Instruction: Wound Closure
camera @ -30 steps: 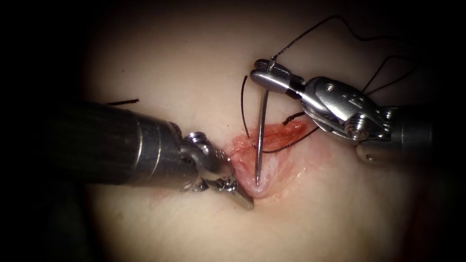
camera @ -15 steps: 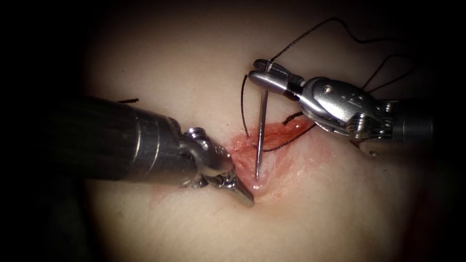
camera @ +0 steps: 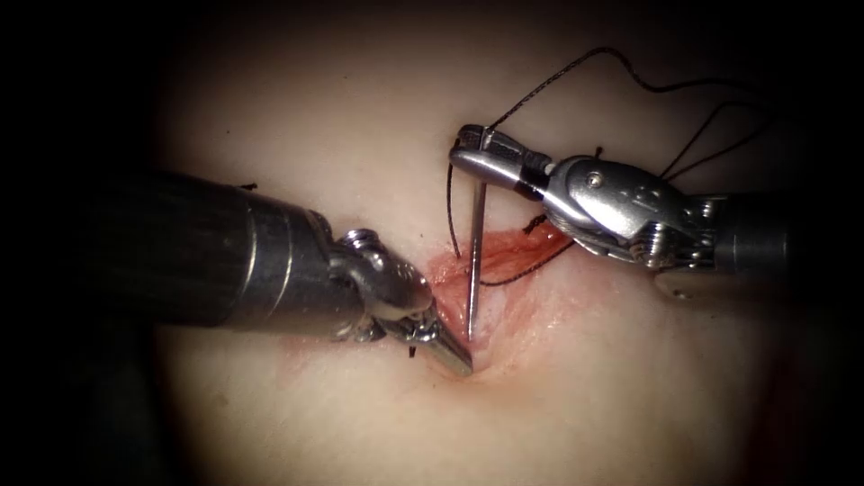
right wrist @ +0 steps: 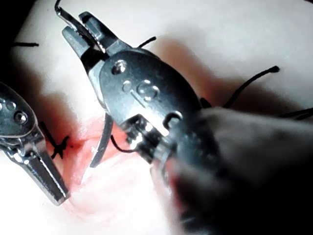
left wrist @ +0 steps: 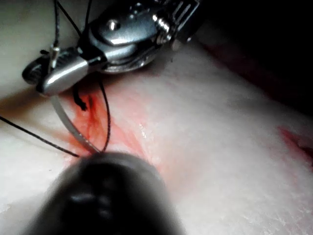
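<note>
Right pincer (camera: pixel 468 157) clamps one needle's (camera: pixel 474 261) tail | left pincer (camera: pixel 447 353) together, empty

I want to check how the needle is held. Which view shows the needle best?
The endoscope view: the needle runs whole from the right tool, shut on its thread end, down to its tip at the cut. The left wrist view catches its curved body under that tool; the right wrist view shows a stretch below the jaws.
</note>
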Robot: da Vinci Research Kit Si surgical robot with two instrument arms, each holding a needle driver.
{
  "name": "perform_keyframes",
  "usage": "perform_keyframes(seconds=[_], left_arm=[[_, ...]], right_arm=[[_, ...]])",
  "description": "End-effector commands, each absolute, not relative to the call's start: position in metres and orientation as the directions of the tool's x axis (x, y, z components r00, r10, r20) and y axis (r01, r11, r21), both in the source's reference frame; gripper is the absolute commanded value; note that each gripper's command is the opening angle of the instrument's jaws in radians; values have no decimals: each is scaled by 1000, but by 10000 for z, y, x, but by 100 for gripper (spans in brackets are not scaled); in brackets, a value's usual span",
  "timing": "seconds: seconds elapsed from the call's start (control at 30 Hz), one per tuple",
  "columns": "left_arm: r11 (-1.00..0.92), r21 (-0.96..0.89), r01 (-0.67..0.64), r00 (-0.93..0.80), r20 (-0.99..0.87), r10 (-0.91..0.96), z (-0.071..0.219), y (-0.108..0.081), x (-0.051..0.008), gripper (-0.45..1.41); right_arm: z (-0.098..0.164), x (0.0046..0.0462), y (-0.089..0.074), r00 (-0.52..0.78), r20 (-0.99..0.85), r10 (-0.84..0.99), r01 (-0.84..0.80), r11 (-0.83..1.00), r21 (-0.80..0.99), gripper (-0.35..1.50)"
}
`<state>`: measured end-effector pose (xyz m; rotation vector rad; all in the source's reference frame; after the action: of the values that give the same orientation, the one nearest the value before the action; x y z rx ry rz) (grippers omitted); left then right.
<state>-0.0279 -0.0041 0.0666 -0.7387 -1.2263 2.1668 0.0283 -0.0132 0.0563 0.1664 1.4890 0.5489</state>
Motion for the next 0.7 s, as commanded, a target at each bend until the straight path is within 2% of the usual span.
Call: perform_keyframes(seconds=[0.03, 0.7], left_arm=[[-442, -878, -183, -706, -195, 681, 671, -42, -284, -45], [-447, -874, -188, -709, -195, 678, 672, -43, -282, -45]], right_arm=[[566, 291, -132, -12, -893, 451, -242, 865, 440, -35], [577, 289, -145, -2, -831, 556, -244, 806, 540, -35]])
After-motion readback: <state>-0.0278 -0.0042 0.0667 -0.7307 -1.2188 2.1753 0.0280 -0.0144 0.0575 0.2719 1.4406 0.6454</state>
